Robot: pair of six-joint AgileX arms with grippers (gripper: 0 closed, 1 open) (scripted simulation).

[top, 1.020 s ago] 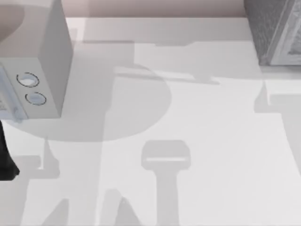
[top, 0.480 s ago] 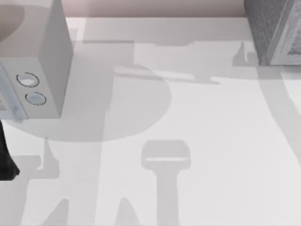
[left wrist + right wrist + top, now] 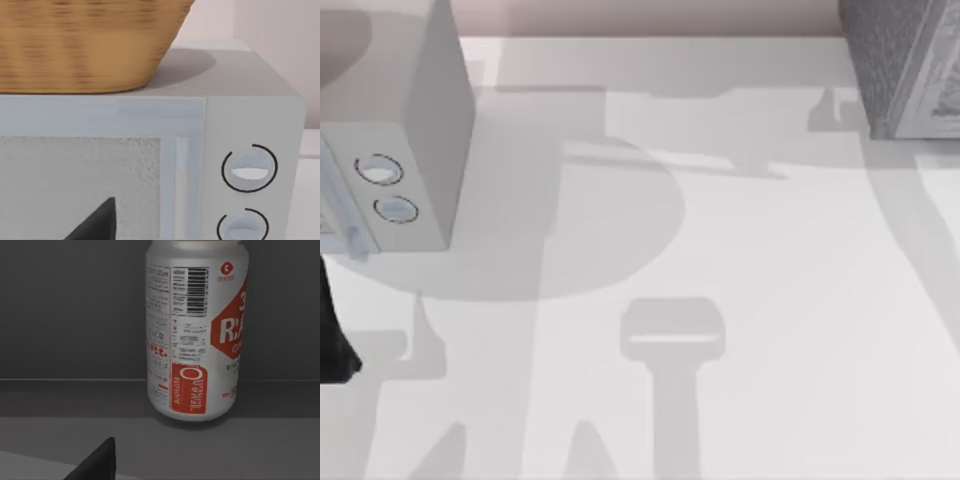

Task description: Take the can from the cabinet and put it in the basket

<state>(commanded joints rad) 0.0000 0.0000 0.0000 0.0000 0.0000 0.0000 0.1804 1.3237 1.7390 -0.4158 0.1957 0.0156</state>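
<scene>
The can (image 3: 197, 330) stands upright on the dark floor inside the cabinet (image 3: 70, 310). It has a white body, red label patches and fine print. A dark tip of my right gripper (image 3: 97, 462) shows low in the right wrist view, short of the can and apart from it. In the top view the cabinet (image 3: 895, 60) is the speckled dark-grey box at the far right corner. The woven tan basket (image 3: 85, 45) sits on top of a white box. A dark tip of my left gripper (image 3: 97, 222) hangs in front of that box's door.
The white box with two round dials (image 3: 410, 130) stands at the table's far left, its dials (image 3: 249, 169) close to the left wrist camera. A dark part of my left arm (image 3: 332, 340) sits at the left edge. Arm shadows cross the pale table (image 3: 770, 300).
The right arm's shadow has slid up the table from mid-right to the cabinet's front corner. The left arm and the white box have not moved.
</scene>
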